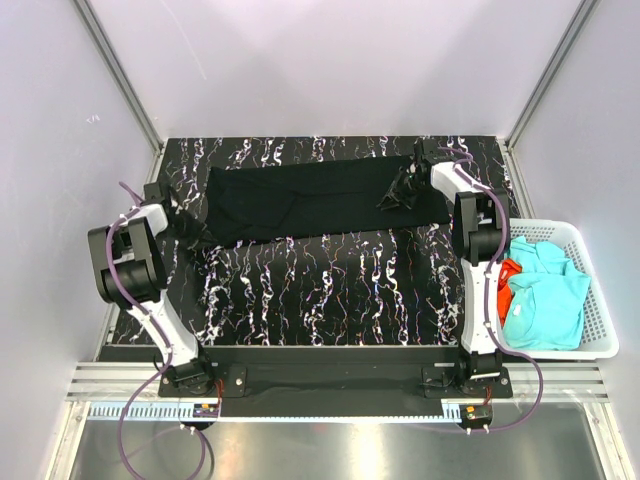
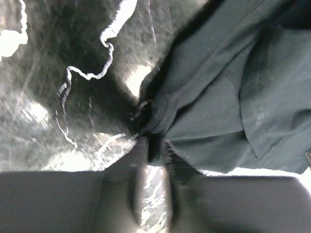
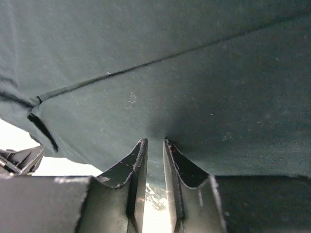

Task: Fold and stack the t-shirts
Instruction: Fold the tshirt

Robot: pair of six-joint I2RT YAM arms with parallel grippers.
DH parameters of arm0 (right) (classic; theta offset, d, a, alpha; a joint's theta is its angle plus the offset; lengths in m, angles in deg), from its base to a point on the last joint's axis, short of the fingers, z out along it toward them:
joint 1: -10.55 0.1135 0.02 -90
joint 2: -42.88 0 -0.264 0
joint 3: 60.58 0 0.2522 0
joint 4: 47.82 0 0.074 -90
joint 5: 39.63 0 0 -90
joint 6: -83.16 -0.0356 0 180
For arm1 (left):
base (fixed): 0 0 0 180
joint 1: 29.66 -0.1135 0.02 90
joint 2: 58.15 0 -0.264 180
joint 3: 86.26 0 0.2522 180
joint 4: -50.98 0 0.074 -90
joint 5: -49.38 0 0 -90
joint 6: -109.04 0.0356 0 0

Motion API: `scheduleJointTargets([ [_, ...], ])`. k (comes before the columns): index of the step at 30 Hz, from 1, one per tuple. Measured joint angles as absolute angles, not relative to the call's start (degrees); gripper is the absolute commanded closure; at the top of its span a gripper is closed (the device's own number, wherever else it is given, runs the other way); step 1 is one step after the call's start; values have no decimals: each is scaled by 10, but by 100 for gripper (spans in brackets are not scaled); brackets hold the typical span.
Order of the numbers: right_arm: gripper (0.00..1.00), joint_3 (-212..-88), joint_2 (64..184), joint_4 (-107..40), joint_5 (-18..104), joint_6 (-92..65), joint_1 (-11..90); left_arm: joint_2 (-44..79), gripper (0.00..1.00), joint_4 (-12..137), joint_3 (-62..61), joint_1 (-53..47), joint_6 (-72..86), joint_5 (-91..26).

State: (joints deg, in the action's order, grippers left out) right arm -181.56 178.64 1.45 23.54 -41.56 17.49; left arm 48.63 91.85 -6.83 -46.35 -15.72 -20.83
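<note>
Top external view first: you see the black t-shirt (image 1: 300, 205) lying as a long strip across the far part of the desk (image 1: 330, 290), already doubled lengthwise by the look of it. Your left claw (image 1: 192, 232) sits at its left end, and your right claw (image 1: 398, 195) is over the right part, where the cloth lies flat. The turquoise t-shirts (image 1: 545, 300) and the orange-red t-shirt (image 1: 508, 272) wait in the white basket (image 1: 600, 300) at the right, well apart from the strip.

Left wrist view, which is blurred: your left claw (image 2: 153, 143) is nearly pressed together, with a gathered corner of the black t-shirt's hem (image 2: 194, 87) drawn in at the fingertips. It reads as a pinch on that corner, with the marbled desk showing beside it.

Right wrist view: your right claw (image 3: 155, 141) has its jaws drawn close, only a thin slit between them. The tips are just over the black t-shirt, which lies smooth beneath them, and a seam (image 3: 146, 63) runs across above. I judge that it is holding nothing.

Expect the shirt to handle as light, limp and a little slippery. It will sag and drape from whatever you hold. Take it at hems, corners or seams, where the layers are thicker, and lift both ends evenly so the fold does not slide open.
</note>
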Motion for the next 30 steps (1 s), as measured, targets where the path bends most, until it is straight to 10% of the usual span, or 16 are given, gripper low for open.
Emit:
scheduleJointTargets([
  [13, 75, -1794, 1766, 33, 300, -403, 176, 507, 99, 921, -47, -511, -137, -171],
  [15, 75, -1797, 1766, 39, 303, -400, 176, 510, 72, 921, -44, -512, -134, -166],
  [19, 73, -1802, 1766, 54, 304, -395, 174, 507, 53, 923, -45, -514, -126, -167],
  [30, 62, -1842, 1765, 121, 322, -350, 168, 467, 39, 946, 25, -504, -118, -146],
])
